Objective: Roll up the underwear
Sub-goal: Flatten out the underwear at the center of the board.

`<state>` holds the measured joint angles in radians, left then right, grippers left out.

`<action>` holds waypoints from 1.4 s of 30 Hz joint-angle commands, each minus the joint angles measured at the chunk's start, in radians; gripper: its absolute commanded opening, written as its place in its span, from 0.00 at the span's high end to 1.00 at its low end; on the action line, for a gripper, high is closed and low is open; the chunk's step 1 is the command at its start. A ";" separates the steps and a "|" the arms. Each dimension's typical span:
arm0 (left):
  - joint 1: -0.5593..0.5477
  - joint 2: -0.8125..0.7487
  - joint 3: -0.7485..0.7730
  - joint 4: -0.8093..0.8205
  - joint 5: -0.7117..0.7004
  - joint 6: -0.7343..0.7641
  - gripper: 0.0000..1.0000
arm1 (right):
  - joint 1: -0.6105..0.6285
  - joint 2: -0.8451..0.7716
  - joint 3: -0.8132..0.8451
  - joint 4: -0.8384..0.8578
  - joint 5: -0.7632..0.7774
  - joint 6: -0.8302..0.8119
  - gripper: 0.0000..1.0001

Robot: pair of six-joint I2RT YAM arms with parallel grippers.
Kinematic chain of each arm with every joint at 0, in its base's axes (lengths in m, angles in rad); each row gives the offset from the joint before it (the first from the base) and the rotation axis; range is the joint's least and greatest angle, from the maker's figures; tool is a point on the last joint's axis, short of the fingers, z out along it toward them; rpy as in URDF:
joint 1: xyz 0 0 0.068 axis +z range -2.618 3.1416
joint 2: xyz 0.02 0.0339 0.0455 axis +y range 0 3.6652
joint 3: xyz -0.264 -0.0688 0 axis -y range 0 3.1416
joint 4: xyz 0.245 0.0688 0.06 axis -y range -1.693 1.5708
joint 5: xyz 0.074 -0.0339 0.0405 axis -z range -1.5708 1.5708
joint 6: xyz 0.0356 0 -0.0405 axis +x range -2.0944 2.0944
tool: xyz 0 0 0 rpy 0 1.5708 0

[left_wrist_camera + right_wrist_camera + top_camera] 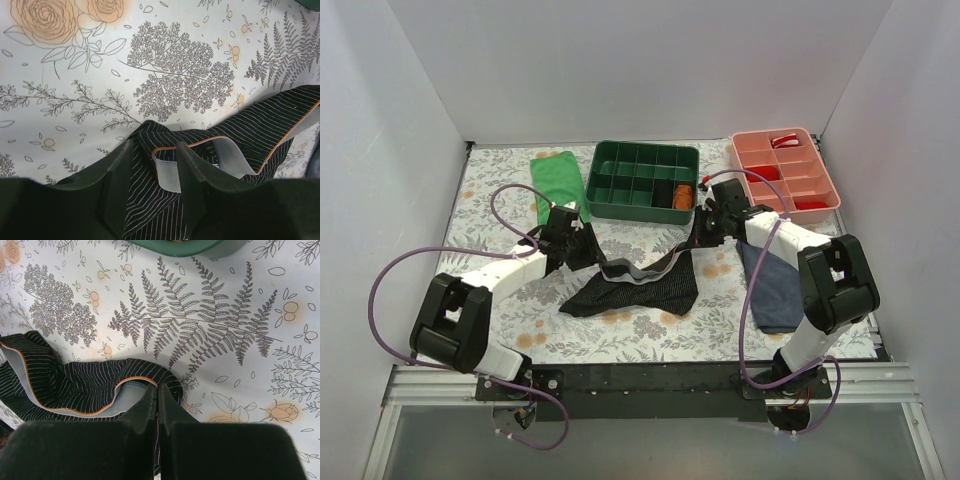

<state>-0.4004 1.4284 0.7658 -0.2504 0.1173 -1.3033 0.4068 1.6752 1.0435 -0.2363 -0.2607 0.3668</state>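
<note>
Black pinstriped boxer briefs (645, 288) with a grey waistband lie on the floral counter (630, 235), their long axis strung from the left pincer (155, 148) to the right pincer (156, 388). The right pincer pinches the waistband edge. The left pincer straddles a waistband fold, jaws partly apart, grip unclear. Bare counter lies beyond the left pincer. Just beyond the right pincer, a dark green divided tray (645, 180) holds an orange item (684, 194).

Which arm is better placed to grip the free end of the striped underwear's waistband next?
Left. The left fingers straddle the grey waistband of the black pinstriped boxer briefs, not yet closed; the right fingers are shut on the other end, holding it.
</note>
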 commanded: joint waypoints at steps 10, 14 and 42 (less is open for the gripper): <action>0.006 -0.166 -0.022 0.043 0.007 0.019 0.47 | -0.003 -0.042 0.035 0.000 -0.017 -0.002 0.99; 0.006 -0.184 -0.043 0.045 0.031 0.035 0.48 | -0.002 -0.043 0.035 -0.003 -0.014 -0.005 0.99; 0.005 -0.053 -0.063 0.062 0.018 0.105 0.60 | -0.002 -0.054 0.047 -0.017 -0.015 -0.002 0.98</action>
<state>-0.4004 1.3720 0.6762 -0.2298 0.1421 -1.2121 0.4068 1.6611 1.0451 -0.2405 -0.2649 0.3672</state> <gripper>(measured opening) 0.402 0.032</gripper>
